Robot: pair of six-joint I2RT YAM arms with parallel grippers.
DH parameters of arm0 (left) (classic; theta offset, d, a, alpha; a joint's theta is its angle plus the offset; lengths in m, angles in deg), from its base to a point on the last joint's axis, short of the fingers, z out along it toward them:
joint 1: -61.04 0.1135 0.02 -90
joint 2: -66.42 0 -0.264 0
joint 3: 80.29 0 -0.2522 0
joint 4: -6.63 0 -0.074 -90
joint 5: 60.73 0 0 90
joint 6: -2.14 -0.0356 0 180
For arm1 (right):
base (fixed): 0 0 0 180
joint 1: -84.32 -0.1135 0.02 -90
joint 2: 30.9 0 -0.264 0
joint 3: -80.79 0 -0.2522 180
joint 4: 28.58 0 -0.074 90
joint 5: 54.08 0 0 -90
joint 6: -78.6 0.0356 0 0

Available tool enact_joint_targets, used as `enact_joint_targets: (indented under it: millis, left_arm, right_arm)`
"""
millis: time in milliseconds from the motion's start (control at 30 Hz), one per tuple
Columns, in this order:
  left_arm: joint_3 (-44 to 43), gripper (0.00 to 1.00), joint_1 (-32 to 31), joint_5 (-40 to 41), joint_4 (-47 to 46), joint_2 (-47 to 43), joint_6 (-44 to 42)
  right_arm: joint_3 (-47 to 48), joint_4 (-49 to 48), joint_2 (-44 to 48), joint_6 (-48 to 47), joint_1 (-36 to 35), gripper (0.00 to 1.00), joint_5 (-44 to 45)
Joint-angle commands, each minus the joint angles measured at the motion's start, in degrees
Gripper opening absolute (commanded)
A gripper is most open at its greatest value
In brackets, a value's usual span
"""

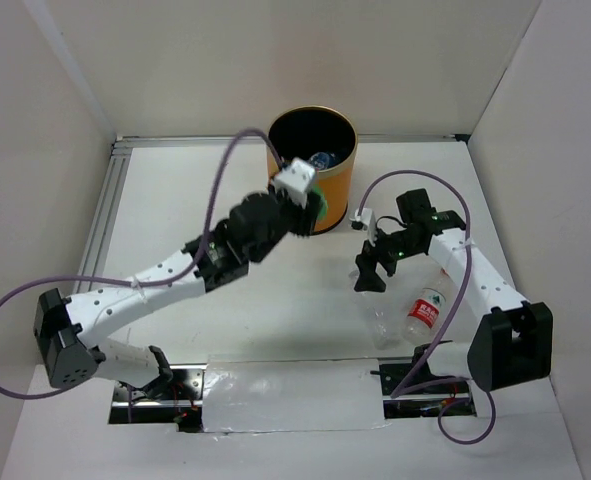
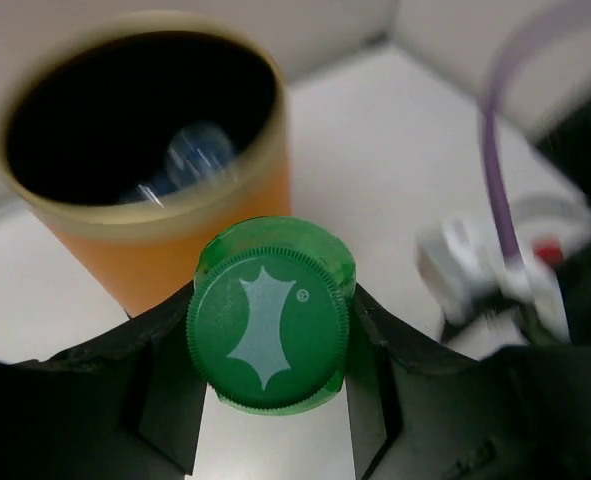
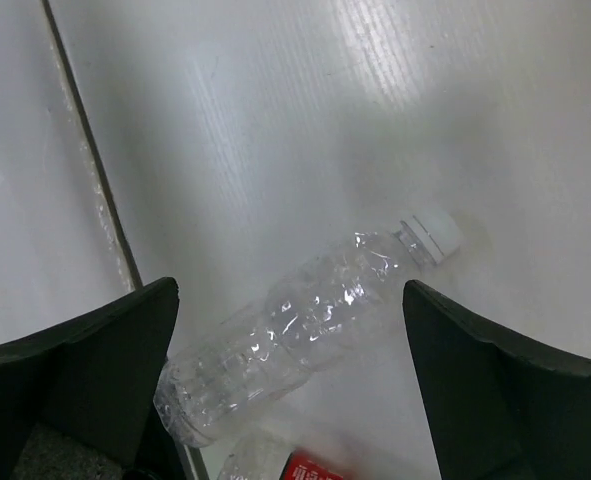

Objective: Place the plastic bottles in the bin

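The only marking on the green bottle [image 2: 268, 315] is on its ribbed green cap: a white leaf-like emblem with a tiny circled mark beside it, and no words that can be read. The left gripper [image 1: 310, 212] is clamped on this bottle just below the cap, one black finger on each side. It holds the bottle in front of the orange wall of the bin [image 1: 337, 190], outside the opening and just beside it. There is one bin, gold-rimmed and black inside, and one bottle shows in it, a blurred blue-capped bottle [image 2: 197, 158] lying at the bottom. The right gripper [image 3: 290, 288] hangs over the white table [image 1: 275, 310] with its fingers spread wide and nothing between them. Below it one clear bottle [image 3: 305, 320] lies on its side, crumpled and unlabelled, its white cap [image 3: 432, 232] pointing away. Just beside that lies one red-labelled bottle [image 1: 427, 310]; its label carries white characters too small to read. That makes four bottles in view: one green, one clear, one red-labelled and one in the bin.
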Motion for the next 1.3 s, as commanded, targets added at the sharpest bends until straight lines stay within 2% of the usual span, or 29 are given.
enact_joint_targets:
  millis: [0,100,167,200,300,367,467,500,633,767,867,967,1033,1067,1100,1133,1167,1200,1267]
  left_arm:
    - [-12.77,0.0,7.58,-0.89,-9.39,4.06,-6.97]
    - [-23.85,0.0,12.25,-2.38,-12.12,12.85,-7.59]
    - [-29.41,0.02,14.2,-0.46,-12.13,17.86,-7.59]
    - [-35.09,0.04,15.51,0.77,-12.13,23.1,-7.59]
    - [-44.95,0.14,17.89,2.63,-6.79,30.52,-5.49]
    - [-44.99,0.24,19.91,1.58,-6.07,33.26,-2.34]
    - [-45.61,0.5,21.06,0.17,-3.88,35.55,-0.83]
    - [-44.13,0.73,21.06,0.16,-4.39,35.55,-0.82]
    - [-43.59,1.0,21.06,-2.03,-3.88,35.55,-0.82]
    - [-43.59,1.0,20.45,-2.65,-3.87,34.15,-1.35]
    - [-43.06,1.0,17.3,-2.12,-3.35,30.81,-5.12]
    - [-39.74,1.0,13.17,-2.38,0.59,24.34,-7.94]
    - [-33.27,0.97,10.88,-6.58,6.39,19.67,-6.11]
    - [-30.08,0.94,10.34,-8.95,8.07,14.33,-4.53]
    - [-26.49,0.9,10.34,-13.15,10.0,11.5,-0.51]
    - [-22.62,0.87,9.73,-14.76,10.02,8.68,1.79]
    - [-14.14,0.79,9.72,-16.78,10.02,5.87,3.56]
    - [-10.05,0.73,9.11,-20.37,9.32,0.88,6.18]
    - [-0.15,0.63,8.59,-23.64,8.01,-2.58,7.79]
  right_arm:
    - [-0.3,-2.15,3.71,4.83,-0.46,1.0,3.74]
    - [-1.01,-5.57,2.49,12.29,-1.33,1.0,9.71]
    - [-1.01,-6.46,0.9,15.72,-1.34,0.97,14.52]
    - [-1.01,-7.6,0.02,17.57,-2.04,0.97,16.47]
    - [2.4,-7.44,-5.16,20.74,-3.27,0.93,20.97]
    - [4.34,-5.16,-9.99,23.37,-3.27,0.91,23.51]
    - [6.63,-2.96,-14.74,24.88,-3.27,0.89,25.89]
    - [6.64,-2.95,-14.75,25.75,-3.27,0.89,26.59]
    - [6.11,-3.48,-14.75,26.46,-3.27,0.89,28.62]
    - [6.11,-5.23,-12.22,25.94,-3.27,0.89,26.26]
    - [7.42,-6.47,-9.49,25.14,-3.27,0.9,24.06]
    - [8.13,-5.86,-5.55,17.7,-2.22,0.91,21.33]
    - [7.0,-4.54,-2.38,4.46,0.92,0.91,16.69]
    - [6.21,0.25,1.38,-3.25,2.34,0.91,13.54]
    - [5.15,3.52,3.33,-21.78,4.0,0.89,7.94]
    - [2.01,6.25,5.36,-30.49,5.76,0.9,6.4]
    - [0.41,8.54,7.2,-37.89,8.3,0.9,5.52]
    - [-2.13,11.08,9.92,-47.44,9.02,0.92,5.51]
    - [-2.93,11.63,10.47,-51.48,9.03,0.94,5.51]
